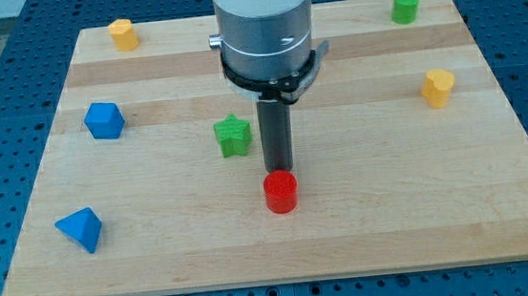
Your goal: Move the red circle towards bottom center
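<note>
In the camera view, my tip (278, 170), a bare rod with no claw whose state could be told, was seen just above the red circle (280, 192), seemingly touching it, low and central on the wooden board (367, 235), with the green star (233, 135) nearby at upper left

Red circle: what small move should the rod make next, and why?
Probably a short push straight toward the view's bottom. My tip sits just above the red circle, at or nearly touching its top side, and the circle already lies near the centre, short of the board's bottom edge.
</note>
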`<move>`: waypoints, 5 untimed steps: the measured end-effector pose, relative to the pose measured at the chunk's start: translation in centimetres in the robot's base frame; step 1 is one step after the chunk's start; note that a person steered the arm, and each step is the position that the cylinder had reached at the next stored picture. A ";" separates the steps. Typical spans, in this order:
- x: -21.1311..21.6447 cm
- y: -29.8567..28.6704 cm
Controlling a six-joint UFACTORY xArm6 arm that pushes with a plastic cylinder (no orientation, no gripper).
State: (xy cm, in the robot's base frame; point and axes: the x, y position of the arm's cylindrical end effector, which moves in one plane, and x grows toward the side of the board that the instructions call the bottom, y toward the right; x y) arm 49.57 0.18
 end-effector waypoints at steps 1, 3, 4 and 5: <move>1.3 0.0; 2.9 0.1; 2.4 0.1; 1.7 0.1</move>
